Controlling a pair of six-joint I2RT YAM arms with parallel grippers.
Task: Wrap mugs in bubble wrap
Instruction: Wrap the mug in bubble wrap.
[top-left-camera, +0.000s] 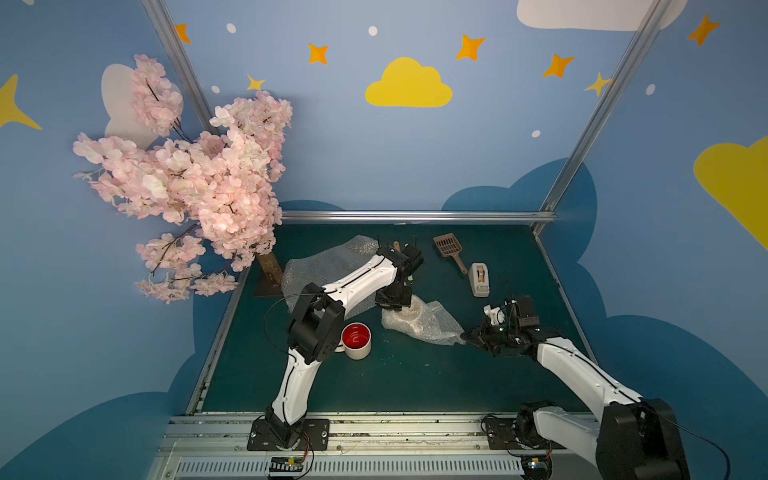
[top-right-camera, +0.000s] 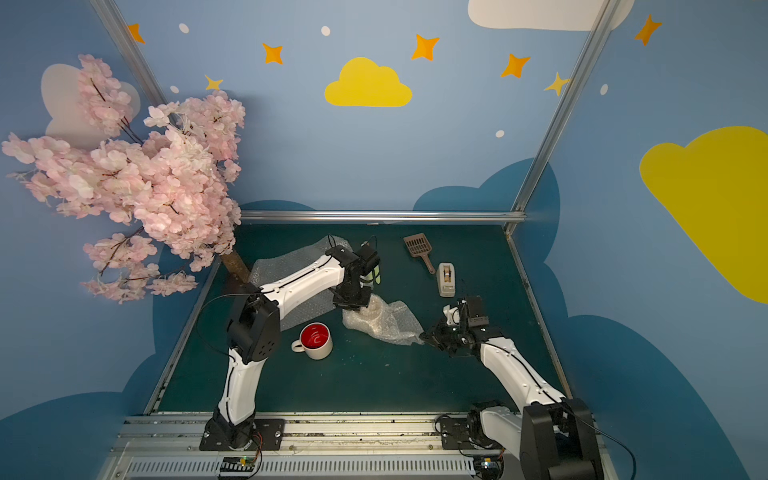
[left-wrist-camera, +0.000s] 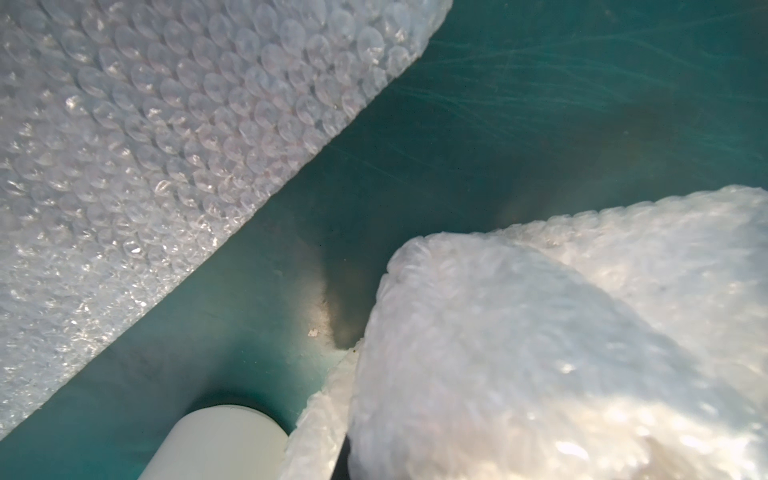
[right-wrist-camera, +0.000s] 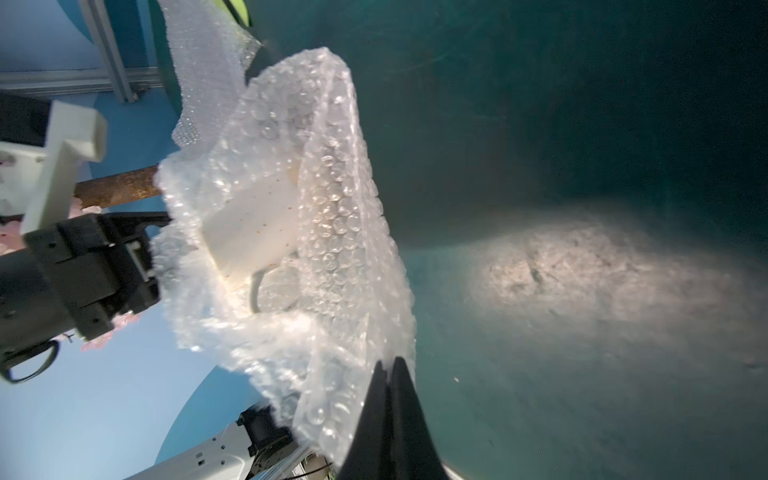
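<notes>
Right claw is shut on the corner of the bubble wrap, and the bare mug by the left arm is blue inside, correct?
No: the bare mug is red inside, as both top views show. The right claw is shut on the corner of the bubble wrap.

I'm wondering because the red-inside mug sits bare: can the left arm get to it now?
Probably, though not at once. The red-inside mug stands uncovered, but the left gripper is down on the bubble-wrapped bundle, and the mug sits close beside that arm's elbow, so folding back looks awkward.
</notes>
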